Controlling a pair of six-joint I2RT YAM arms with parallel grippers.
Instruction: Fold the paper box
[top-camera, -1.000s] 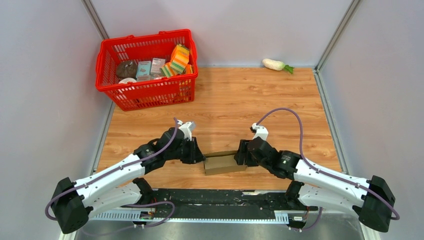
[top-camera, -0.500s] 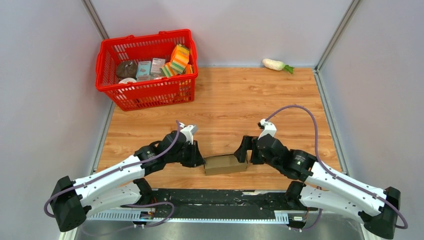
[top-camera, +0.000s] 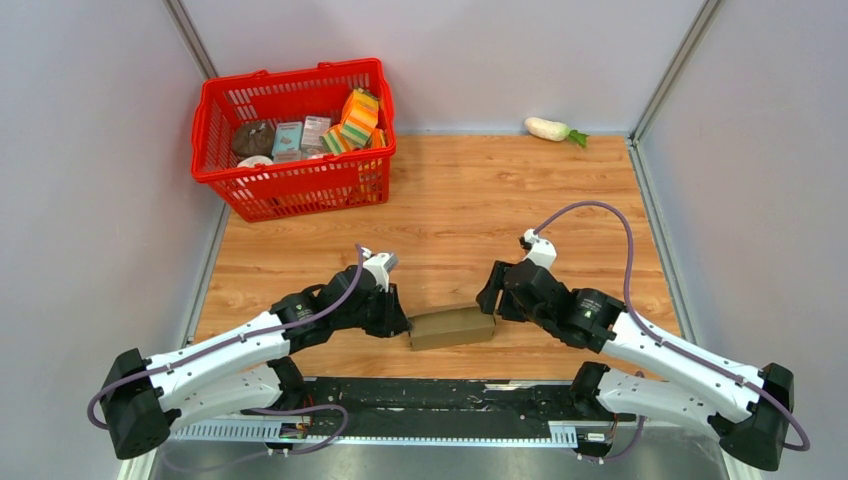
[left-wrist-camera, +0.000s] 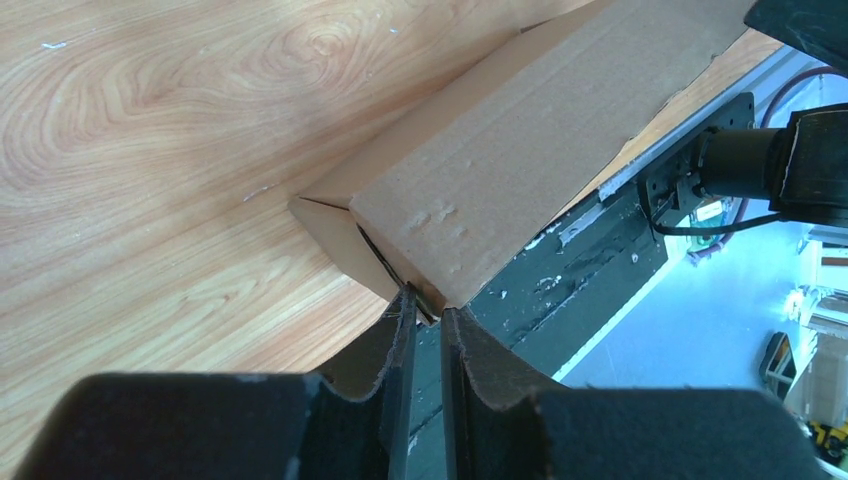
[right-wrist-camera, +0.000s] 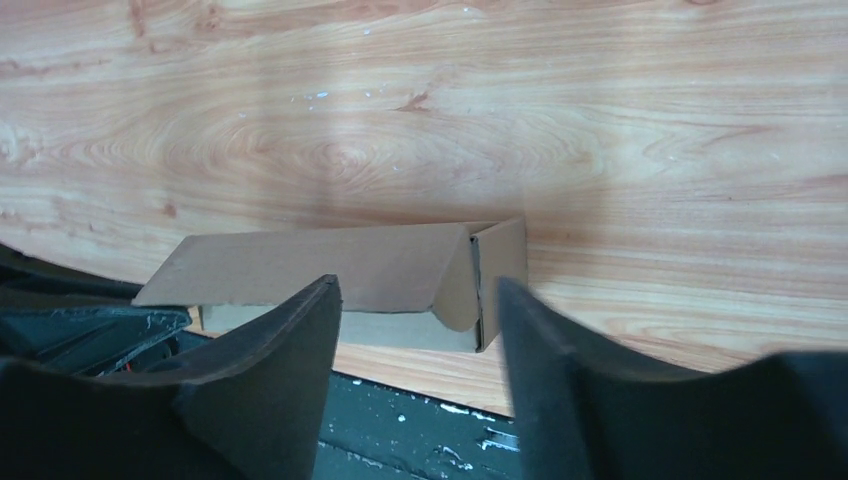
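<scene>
Left wrist shows left jaws nearly closed at the box (left-wrist-camera: 540, 130) corner; right jaws gape clear at 3 o'clock, so the unheld flap (right-wrist-camera: 455, 280) may spring open.

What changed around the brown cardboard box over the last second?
The right gripper drew back from the right end of the plain brown cardboard box, fingers now open and clear of it. The left gripper stayed at its left end; box and red plastic basket kept their places.

Both arms had white shells with black joints: the left arm (top-camera: 215, 350) and the right arm (top-camera: 680, 355). A purple cable (top-camera: 612, 218) looped along each. The fingers (right-wrist-camera: 270, 370) were matte black.
</scene>
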